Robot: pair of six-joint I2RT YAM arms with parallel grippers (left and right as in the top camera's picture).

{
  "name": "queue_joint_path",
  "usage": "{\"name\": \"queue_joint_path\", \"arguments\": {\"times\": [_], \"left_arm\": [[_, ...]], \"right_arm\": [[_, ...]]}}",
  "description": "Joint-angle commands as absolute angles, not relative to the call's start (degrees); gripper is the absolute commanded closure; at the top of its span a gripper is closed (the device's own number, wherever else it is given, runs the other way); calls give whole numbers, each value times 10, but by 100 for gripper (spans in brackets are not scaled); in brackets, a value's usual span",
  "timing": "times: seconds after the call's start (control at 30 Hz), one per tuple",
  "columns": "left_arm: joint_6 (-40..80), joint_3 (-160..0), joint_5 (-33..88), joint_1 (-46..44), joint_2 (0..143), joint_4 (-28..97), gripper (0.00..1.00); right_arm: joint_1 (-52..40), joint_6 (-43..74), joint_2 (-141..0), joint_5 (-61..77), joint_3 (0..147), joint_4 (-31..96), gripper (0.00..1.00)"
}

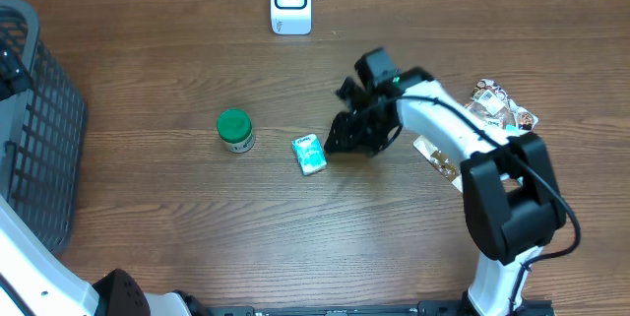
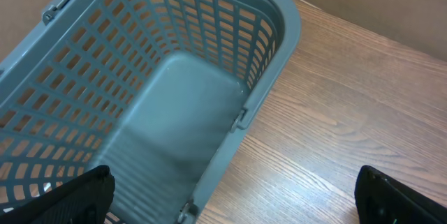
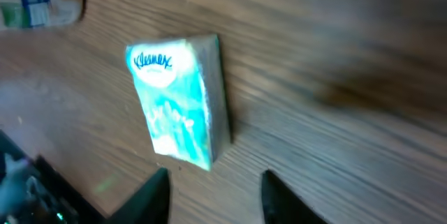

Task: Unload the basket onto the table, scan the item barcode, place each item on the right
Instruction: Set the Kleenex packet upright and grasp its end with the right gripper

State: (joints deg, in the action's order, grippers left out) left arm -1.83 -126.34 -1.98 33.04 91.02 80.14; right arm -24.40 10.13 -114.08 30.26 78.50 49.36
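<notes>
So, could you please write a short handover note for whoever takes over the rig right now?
Left gripper: open, empty, over the basket.
Right gripper: partly open, closing, empty, just short of the tissue pack.
The tissue pack lies flat on the table; the scanner stands at the far edge.
Done: nothing picked up yet. Left: grasp the tissue pack, show its barcode to the scanner.

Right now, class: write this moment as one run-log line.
stage: pre-grasp | right end effector: partly open, closing, empty, short of tissue pack | left end effector: open, near basket | scanner: not reached
</notes>
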Motion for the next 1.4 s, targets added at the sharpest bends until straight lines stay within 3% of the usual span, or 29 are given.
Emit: {"name": "queue_joint_path", "arguments": {"times": [0.0, 0.57, 0.8, 0.87, 0.93, 1.03, 1.37], "left_arm": [[-15, -1264, -17, 330, 907, 800, 1], [-15, -1264, -17, 330, 907, 800, 0], [-15, -1264, -17, 330, 907, 799, 0], [-15, -1264, -17, 330, 907, 799, 0], [-15, -1264, -17, 330, 907, 800, 0], [-15, -1264, -17, 330, 907, 800, 0], [-15, -1264, -17, 330, 907, 800, 0]], "right_arm": [[-253, 109, -1149, 355, 742, 458, 67], [-274, 213, -1150, 326, 675, 305, 69], [-274, 222, -1159, 326, 675, 302, 87], [-274, 224, -1160, 324, 675, 298, 87], [-274, 224, -1160, 324, 675, 295, 85], [-274, 223, -1160, 324, 675, 286, 71], [-293, 223, -1160, 291, 675, 251, 69]]}}
